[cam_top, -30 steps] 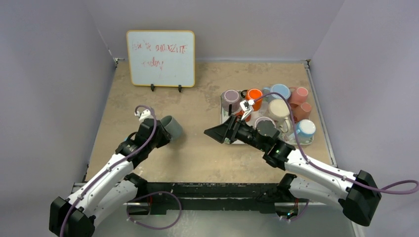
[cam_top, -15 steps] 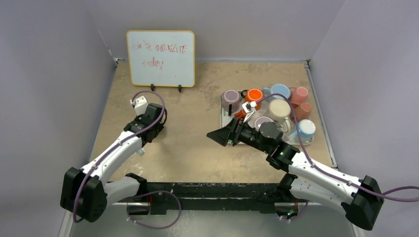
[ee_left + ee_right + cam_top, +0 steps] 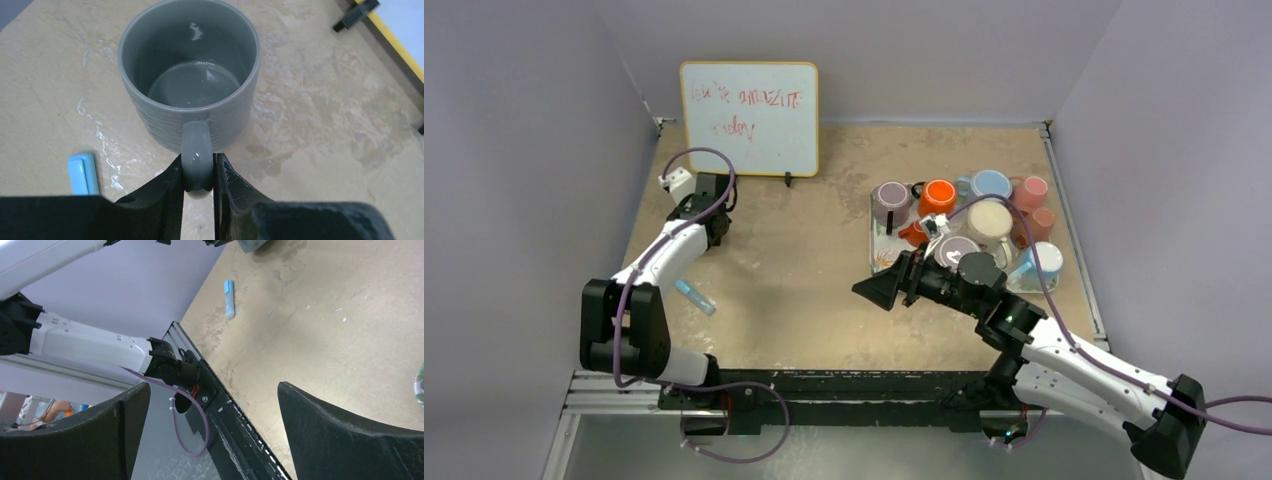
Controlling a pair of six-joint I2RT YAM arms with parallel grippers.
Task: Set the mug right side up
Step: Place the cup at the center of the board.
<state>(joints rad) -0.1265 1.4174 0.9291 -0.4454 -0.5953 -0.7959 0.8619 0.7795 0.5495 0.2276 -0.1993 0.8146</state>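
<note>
A grey ribbed mug (image 3: 190, 87) stands mouth up over the tan table, its inside empty. My left gripper (image 3: 198, 170) is shut on the mug's handle (image 3: 196, 147), one finger on each side. In the top view the left gripper (image 3: 711, 222) is at the far left near the whiteboard, and the mug is hidden under the wrist. I cannot tell if the mug's base touches the table. My right gripper (image 3: 879, 290) is open and empty above the table's middle; it also shows in the right wrist view (image 3: 212, 395).
A small light-blue object (image 3: 694, 296) lies on the table near the left arm, also in the left wrist view (image 3: 82, 172). A whiteboard (image 3: 749, 118) stands at the back left. A tray (image 3: 879, 262) with several mugs sits at the right.
My left arm has swung back and left toward the whiteboard with the mug, which went from tilted on its side to mouth up. My right gripper has drawn slightly nearer.
</note>
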